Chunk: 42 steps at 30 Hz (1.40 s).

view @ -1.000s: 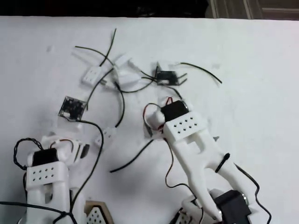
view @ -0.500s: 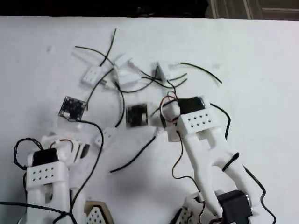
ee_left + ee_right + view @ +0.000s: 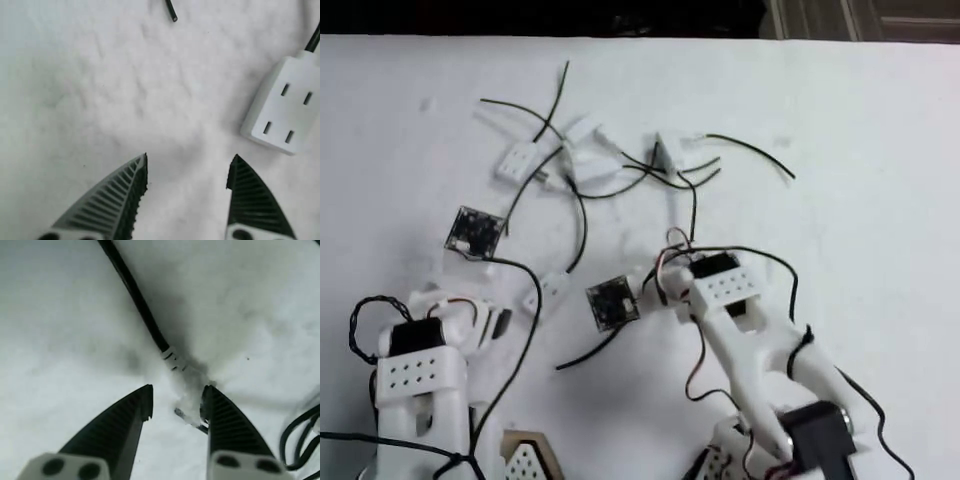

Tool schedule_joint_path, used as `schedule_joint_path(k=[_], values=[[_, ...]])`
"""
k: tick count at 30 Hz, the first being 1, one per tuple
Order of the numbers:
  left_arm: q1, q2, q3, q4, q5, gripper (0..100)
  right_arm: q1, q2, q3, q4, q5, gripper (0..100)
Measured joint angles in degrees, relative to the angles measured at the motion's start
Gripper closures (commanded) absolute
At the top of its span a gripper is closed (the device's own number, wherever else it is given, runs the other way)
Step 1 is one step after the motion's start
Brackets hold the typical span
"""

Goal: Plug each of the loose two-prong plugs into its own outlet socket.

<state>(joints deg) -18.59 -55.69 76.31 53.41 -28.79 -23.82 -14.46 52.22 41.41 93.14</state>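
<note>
Left tool (image 3: 189, 165) hangs released over the worktop (image 3: 75, 75), just beside the white socket (image 3: 282, 110), whose four slots the wrist view shows. Right tool (image 3: 177, 396) sits farther from that socket. Its fingers are parted around a plug (image 3: 187, 385) that leans on one finger. From above, the arm covers this plug.

- A white table (image 3: 880, 120) was spread beneath everything.
- A white outlet block (image 3: 282, 112) was laid flat, slots upward, just ahead of the left gripper (image 3: 189, 165) and off to one side.
- A white plug (image 3: 189, 385) on a black cord (image 3: 132, 290) was found right at the right gripper (image 3: 177, 395).
- A black square piece (image 3: 475, 232) was the left arm's own wrist camera.
- More white sockets (image 3: 519, 160) and loose cords (image 3: 750, 152) were scattered well beyond both grippers.
</note>
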Motion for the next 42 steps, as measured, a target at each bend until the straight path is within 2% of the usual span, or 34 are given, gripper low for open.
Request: schedule_joint_path(k=[5,10,16,23,34,42], values=[[0.0,0.0,0.0,0.0,0.0,74,-0.26,9.93,-3.25,-6.59,0.0,85.5],[0.0,0.0,0.0,0.0,0.0,74,-0.26,12.75,-5.71,-6.15,0.09,98.7],[0.0,0.0,0.0,0.0,0.0,74,-0.26,12.92,-5.98,-6.15,-1.14,97.8],[0.0,0.0,0.0,0.0,0.0,74,-1.58,6.95,-7.74,-2.99,-17.41,97.8],[0.0,0.0,0.0,0.0,0.0,74,-2.2,-7.82,-11.08,9.76,-54.59,97.9],[0.0,0.0,0.0,0.0,0.0,76,-3.87,-20.75,-11.08,14.86,-73.32,97.9]])
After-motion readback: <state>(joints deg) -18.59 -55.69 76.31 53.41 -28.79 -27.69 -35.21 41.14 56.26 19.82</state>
